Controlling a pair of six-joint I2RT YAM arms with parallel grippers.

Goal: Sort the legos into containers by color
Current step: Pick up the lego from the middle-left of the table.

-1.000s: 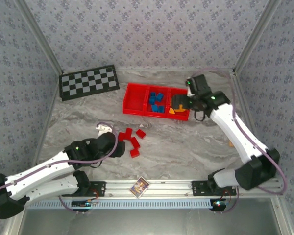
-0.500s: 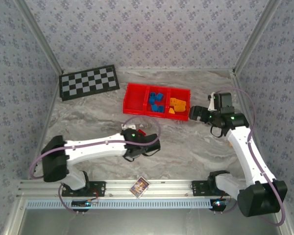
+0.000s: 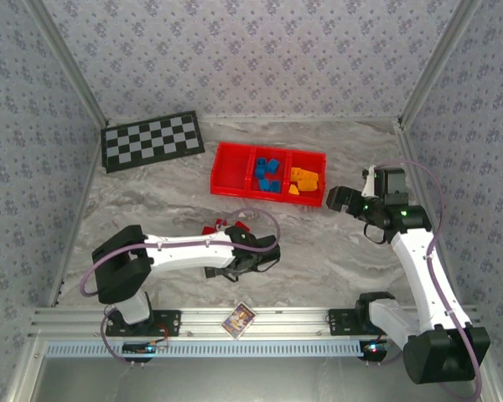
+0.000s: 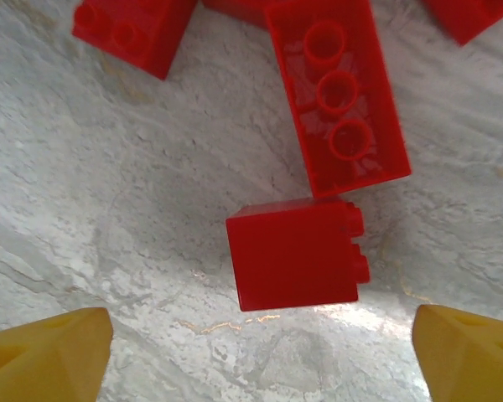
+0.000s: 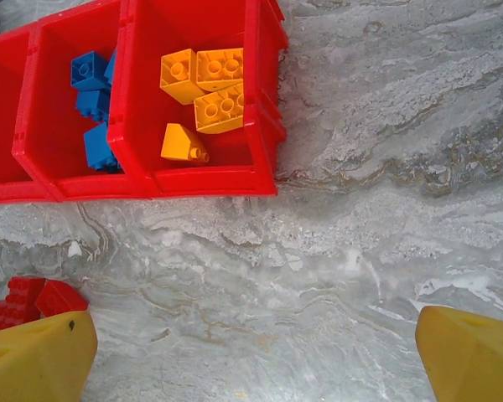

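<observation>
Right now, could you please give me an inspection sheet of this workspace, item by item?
Surface: grey marbled table, no spills seen.
Job's things: red tray with its left compartment empty, blue legos in the middle one, orange-yellow legos in the right one; red legos lie loose on the table.
Clutter: checkerboard mat at the far left; printed card at the near edge.
Grippers: left gripper open over a red brick, not touching it; right gripper open, empty, over bare table near the tray.
Cables: purple cables loop free along both arms.
Surroundings: patterned walls.
</observation>
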